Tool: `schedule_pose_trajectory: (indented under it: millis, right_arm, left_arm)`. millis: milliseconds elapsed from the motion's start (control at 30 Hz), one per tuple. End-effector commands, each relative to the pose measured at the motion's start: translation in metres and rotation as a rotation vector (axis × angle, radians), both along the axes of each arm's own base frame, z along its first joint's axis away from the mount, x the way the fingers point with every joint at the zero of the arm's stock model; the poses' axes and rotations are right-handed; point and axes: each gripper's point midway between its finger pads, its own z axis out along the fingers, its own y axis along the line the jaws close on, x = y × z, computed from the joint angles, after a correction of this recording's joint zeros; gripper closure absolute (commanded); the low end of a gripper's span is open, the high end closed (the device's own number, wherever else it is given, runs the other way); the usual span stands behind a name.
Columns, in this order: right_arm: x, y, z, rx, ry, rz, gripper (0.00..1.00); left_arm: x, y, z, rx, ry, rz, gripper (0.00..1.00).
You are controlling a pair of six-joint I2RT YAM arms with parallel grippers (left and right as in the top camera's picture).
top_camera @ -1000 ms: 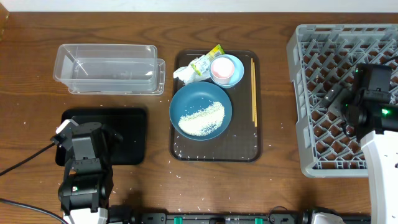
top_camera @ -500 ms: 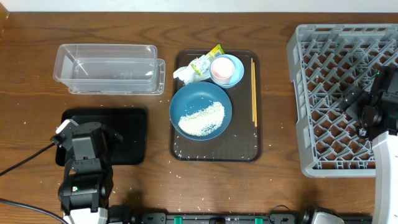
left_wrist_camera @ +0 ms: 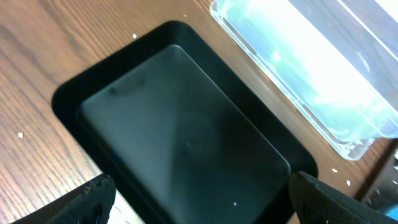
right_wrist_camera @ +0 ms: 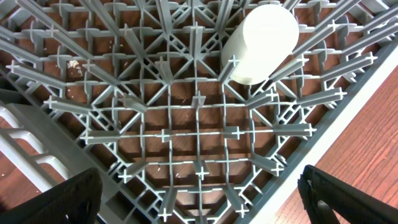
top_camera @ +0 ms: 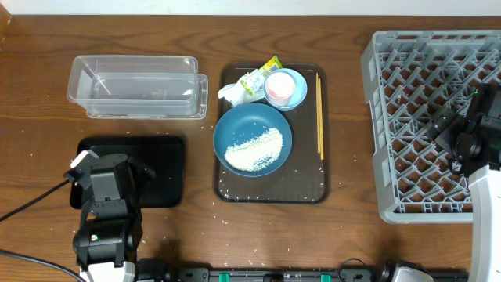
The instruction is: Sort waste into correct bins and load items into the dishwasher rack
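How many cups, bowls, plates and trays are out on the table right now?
Cups: 2, a pink cup and a white cup
Bowls: 1, the light-blue bowl
Plates: 1, the dark-blue plate
Trays: 2, a black tray and a brown tray
Total: 6

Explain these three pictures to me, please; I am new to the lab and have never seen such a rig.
The machine is a left arm and a right arm at a wooden table. One picture looks down from above; the other two come from a camera on each wrist.

The left hand hangs open over the black tray, beside the clear tub. The right hand hangs open over the grey rack, where a white cup sits. Neither holds anything.

In the middle, a brown tray carries a blue dish with rice, a light-blue bowl with a pink cup in it, chopsticks, a tissue and a wrapper.
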Motion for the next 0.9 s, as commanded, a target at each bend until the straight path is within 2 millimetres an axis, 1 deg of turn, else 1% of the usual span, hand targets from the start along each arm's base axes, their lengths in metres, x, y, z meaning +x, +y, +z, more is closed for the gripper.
schedule_pose_trajectory:
  millis: [0, 67, 100, 133, 200, 333, 433, 567, 700, 800, 867]
  right_arm:
    - [-0.003, -0.006, 0.003, -0.019, 0.002, -0.014, 0.01]
    - [-0.003, -0.006, 0.003, -0.019, 0.002, -0.014, 0.01]
    - [-0.003, -0.005, 0.003, -0.019, 0.002, -0.013, 0.01]
    - [-0.003, -0.006, 0.003, -0.019, 0.002, -0.013, 0.01]
    - [-0.003, -0.005, 0.003, -0.019, 0.002, -0.013, 0.01]
    - [-0.003, -0.006, 0.003, -0.019, 0.002, -0.013, 0.01]
    - [-0.003, -0.006, 0.003, -0.019, 0.002, -0.013, 0.01]
    - [-0.003, -0.006, 0.003, -0.019, 0.002, -0.013, 0.01]
    - [-0.003, -0.006, 0.003, -0.019, 0.002, -0.013, 0.01]
    - [-0.003, -0.006, 0.003, -0.019, 0.002, -0.014, 0.01]
    - [-0.003, -0.005, 0.003, -0.019, 0.002, -0.013, 0.01]
  left_arm:
    - [0.011, -0.040, 0.000, -0.189, -0.033, -0.152, 0.08]
    - [0.011, -0.076, -0.001, -0.351, -0.035, -0.287, 0.08]
    - [0.011, -0.096, 0.002, -0.445, -0.045, -0.358, 0.08]
    - [0.009, -0.111, 0.006, -0.525, -0.052, -0.408, 0.08]
    - [0.006, -0.127, 0.011, -0.632, -0.057, -0.435, 0.08]
    - [0.001, -0.146, 0.018, -0.732, -0.057, -0.506, 0.08]
    - [0.005, -0.164, 0.038, -0.750, -0.133, -0.673, 0.08]
    - [0.008, -0.180, 0.064, -0.796, -0.214, -0.797, 0.08]
    - [0.003, -0.196, 0.087, -0.778, -0.236, -0.890, 0.08]
    - [-0.001, -0.210, 0.102, -0.720, -0.247, -0.962, 0.08]
    - [-0.002, -0.215, 0.102, -0.670, -0.230, -0.964, 0.08]
